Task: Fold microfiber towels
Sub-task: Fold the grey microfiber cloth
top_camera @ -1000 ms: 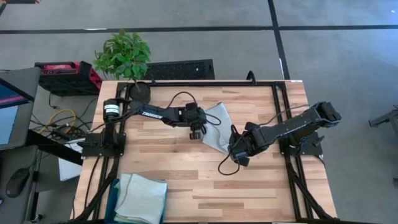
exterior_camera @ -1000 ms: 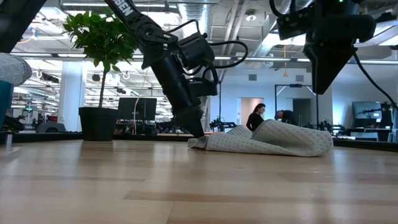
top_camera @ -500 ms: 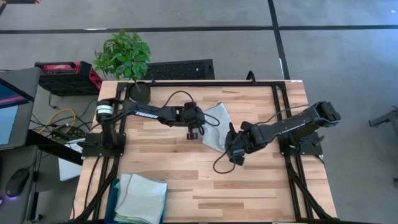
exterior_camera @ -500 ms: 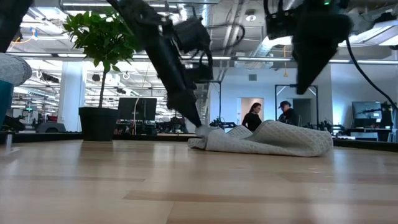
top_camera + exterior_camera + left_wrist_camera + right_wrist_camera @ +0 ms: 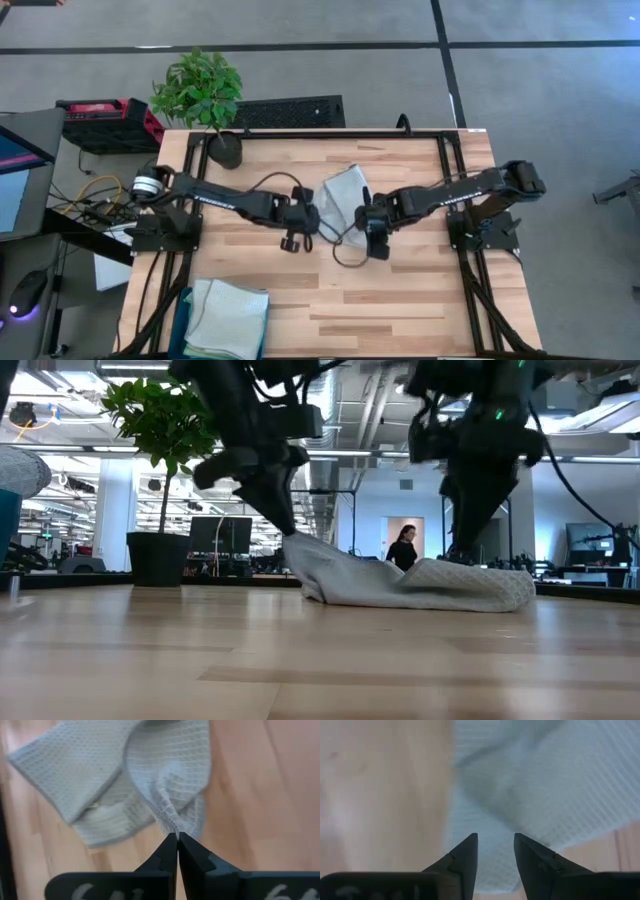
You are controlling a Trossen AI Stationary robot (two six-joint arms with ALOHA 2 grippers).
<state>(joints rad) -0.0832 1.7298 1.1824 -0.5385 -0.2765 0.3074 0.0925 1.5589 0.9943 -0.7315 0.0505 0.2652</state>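
A: Two arms are seen over the wooden table [image 5: 420,290], and how many cloths can be counted?

B: One pale grey towel [image 5: 343,192] is seen spread near the table's middle. At the near left edge a teal bin [image 5: 183,318] is seen, and in it a stack of folded towels [image 5: 228,318] is held, a light green one on top; how many lie beneath cannot be told.

A: How is the grey towel placed against the jaws?

B: Its near left corner is pinched by the left gripper [image 5: 177,841], whose jaws are pressed together on the cloth's edge. In the low view that corner is seen lifted off the wood at the left gripper [image 5: 283,530], while the rest of the towel [image 5: 420,585] is left lying on the table. The right gripper [image 5: 495,845] is held just above the towel's near right part, its jaws parted a little with nothing between them but cloth below.

A: And farther off?

B: One potted plant [image 5: 200,95] is seen at the far left corner of the table. One person [image 5: 405,546] is seen in the room beyond.
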